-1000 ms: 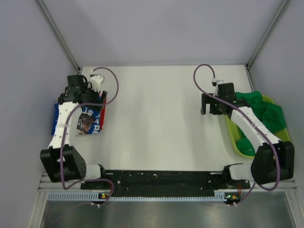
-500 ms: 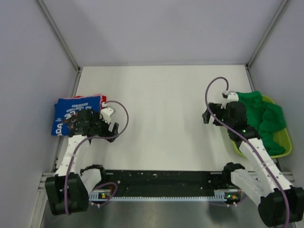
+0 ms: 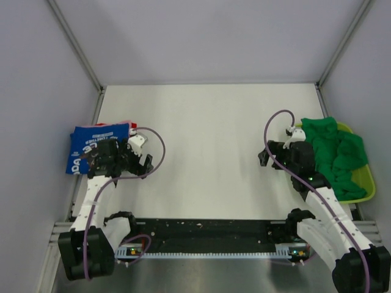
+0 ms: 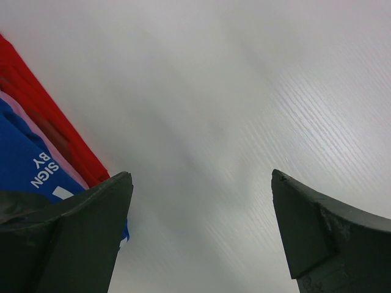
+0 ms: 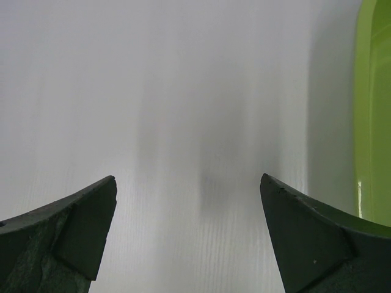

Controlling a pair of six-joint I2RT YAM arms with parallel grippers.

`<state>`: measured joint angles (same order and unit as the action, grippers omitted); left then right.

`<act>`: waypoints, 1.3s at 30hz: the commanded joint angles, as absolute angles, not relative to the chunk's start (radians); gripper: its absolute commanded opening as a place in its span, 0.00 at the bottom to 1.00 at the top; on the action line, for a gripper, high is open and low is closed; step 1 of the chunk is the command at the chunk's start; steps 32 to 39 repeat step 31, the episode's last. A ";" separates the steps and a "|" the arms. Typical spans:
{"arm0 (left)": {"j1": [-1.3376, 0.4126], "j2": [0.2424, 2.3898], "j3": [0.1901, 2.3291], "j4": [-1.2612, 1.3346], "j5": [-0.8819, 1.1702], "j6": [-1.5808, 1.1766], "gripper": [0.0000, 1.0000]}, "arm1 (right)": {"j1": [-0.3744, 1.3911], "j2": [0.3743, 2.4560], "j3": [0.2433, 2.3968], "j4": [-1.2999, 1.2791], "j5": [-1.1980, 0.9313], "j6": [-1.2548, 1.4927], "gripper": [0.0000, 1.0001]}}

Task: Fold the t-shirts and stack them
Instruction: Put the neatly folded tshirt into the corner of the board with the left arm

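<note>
A folded royal-blue t-shirt (image 3: 90, 145) with white lettering tops a stack at the table's left edge. Pink (image 4: 38, 130) and red (image 4: 43, 101) cloth layers show under the blue one (image 4: 21, 165) in the left wrist view. My left gripper (image 3: 142, 154) is open and empty, just right of the stack, over bare table. Crumpled green t-shirts (image 3: 333, 151) fill the lime-green basket (image 3: 361, 194) at the right. My right gripper (image 3: 263, 159) is open and empty, left of the basket, over bare table.
The basket's lime wall (image 5: 372, 110) shows at the right edge of the right wrist view. White table (image 3: 208, 140) lies between the arms. Grey walls close in the back and both sides. A black rail runs along the near edge.
My left arm has drawn back off the blue t-shirt stack toward the near edge, leaving the stack partly uncovered. My right arm has pulled back beside the basket.
</note>
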<state>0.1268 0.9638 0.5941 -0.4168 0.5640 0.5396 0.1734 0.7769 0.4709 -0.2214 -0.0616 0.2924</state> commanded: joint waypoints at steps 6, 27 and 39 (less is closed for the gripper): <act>0.126 0.963 0.591 -0.367 0.571 0.520 0.99 | 0.172 0.756 0.474 -0.164 -0.063 0.302 0.99; 0.126 0.960 0.592 -0.368 0.565 0.528 0.99 | 0.172 0.758 0.469 -0.164 -0.049 0.296 0.99; 0.126 0.936 0.542 -0.295 0.526 0.523 0.99 | 0.172 0.758 0.469 -0.169 -0.048 0.296 0.99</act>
